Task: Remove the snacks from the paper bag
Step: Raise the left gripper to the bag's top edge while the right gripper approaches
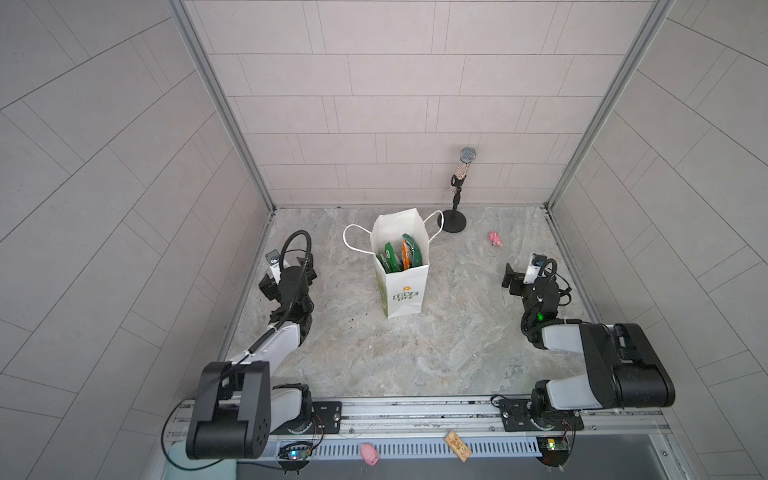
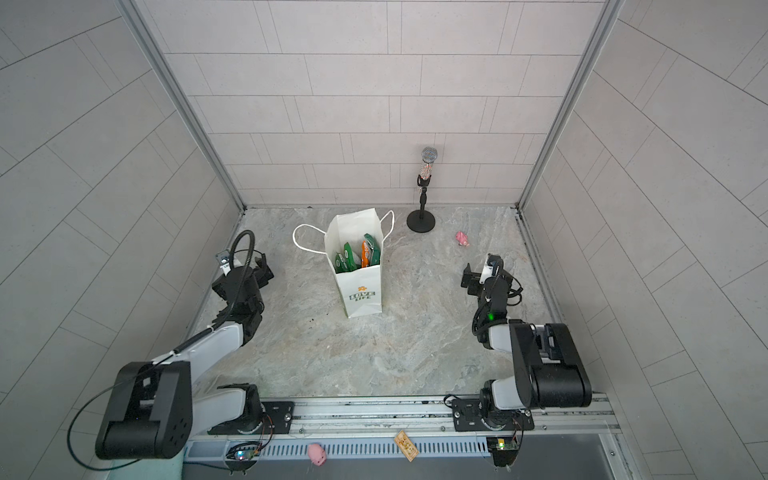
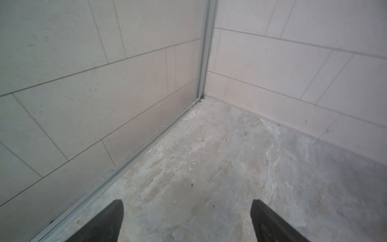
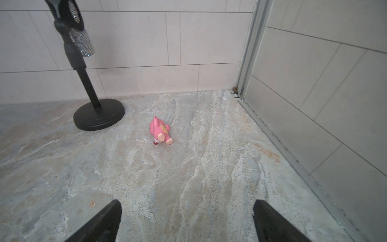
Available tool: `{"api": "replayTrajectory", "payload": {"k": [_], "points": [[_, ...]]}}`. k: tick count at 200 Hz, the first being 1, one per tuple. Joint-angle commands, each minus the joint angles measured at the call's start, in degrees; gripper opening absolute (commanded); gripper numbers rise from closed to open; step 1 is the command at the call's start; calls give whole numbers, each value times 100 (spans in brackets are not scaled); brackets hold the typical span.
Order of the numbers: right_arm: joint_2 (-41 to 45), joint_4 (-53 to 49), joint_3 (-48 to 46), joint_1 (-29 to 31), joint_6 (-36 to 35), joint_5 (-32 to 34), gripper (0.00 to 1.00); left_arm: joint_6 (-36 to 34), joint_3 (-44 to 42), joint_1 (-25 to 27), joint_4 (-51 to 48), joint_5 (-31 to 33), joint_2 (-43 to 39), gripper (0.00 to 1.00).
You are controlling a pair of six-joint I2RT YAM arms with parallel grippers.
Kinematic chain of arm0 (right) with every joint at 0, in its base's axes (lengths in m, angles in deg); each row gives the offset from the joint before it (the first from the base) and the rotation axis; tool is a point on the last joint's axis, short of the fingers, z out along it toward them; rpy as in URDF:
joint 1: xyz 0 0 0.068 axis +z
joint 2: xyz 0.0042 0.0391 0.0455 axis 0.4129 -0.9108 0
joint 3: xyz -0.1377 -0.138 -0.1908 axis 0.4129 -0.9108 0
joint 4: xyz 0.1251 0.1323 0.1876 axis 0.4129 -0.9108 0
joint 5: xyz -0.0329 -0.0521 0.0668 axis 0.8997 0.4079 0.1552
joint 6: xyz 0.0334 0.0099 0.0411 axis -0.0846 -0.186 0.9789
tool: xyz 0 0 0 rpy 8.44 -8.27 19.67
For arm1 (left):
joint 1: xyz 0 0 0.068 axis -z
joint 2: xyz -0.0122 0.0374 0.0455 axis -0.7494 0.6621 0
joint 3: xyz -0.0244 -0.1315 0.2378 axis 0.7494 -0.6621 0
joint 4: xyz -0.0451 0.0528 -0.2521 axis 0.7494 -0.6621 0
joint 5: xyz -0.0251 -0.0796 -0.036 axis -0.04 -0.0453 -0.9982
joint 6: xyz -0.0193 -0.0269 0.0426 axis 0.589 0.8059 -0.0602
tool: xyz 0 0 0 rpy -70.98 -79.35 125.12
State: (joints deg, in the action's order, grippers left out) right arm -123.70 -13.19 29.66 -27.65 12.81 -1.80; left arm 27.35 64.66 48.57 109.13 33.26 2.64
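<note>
Snacks (image 1: 402, 254): glossy film packets, several green and one orange, stood on edge inside the bag, their tops just below its rim. The exact count could not be told.
Bag: the tall white paper carrier bag with green lettering (image 1: 405, 291) stood upright with its mouth open on the grey marbled tabletop (image 1: 415, 357). It was between the two arms and apart from both.
Handles: the white cord handles (image 1: 352, 243) drooped outward over the bag's sides.
Left gripper (image 3: 186, 209): jaws were spread wide with nothing between them, over bare tabletop by the side wall, well apart from the bag.
Right gripper (image 4: 186, 209): jaws were spread wide and empty, facing a small pink toy figure (image 4: 160, 132) and a black round-based microphone stand (image 4: 98, 114).
Handling, judged: the packets looked light, thin and slippery, with crushable contents. The bag looked light and thin-walled, so it was likely to tip or slide if a packet dragged on it.
Hold point, judged: pinch a packet's top seam across its flat faces and lift straight up.
Progress: no packet lay outside the bag.
</note>
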Motion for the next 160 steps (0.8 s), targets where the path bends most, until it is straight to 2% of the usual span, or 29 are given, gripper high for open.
{"api": "replayTrajectory", "payload": {"k": [1,18,32,60,88,106,125,160], "points": [[702,-2303,722,17,753,839,99,942,757,19,-1995,-65,-433,100],[953,-3864,1358,8,914,463,99,1021,1535,23,-2930,-997,-571,100],[956,-4597,1731,10,930,24,99,926,2145,15,-3481,-1625,-593,100],[886,-5251,2191,5,992,-875,99,773,3299,16,-4512,-2705,-550,100],[770,-5658,2460,26,1011,-1776,99,771,4009,19,-4717,-4914,-365,100],[652,-5879,2572,50,1025,-2181,99,1049,4345,41,-4717,-5944,-159,100],[566,-5874,2575,141,1060,-2359,99,1064,4598,188,-4704,-6472,-20,95],[455,-6035,2704,391,1019,-2308,99,847,4862,510,-4987,-6479,174,86]]}}
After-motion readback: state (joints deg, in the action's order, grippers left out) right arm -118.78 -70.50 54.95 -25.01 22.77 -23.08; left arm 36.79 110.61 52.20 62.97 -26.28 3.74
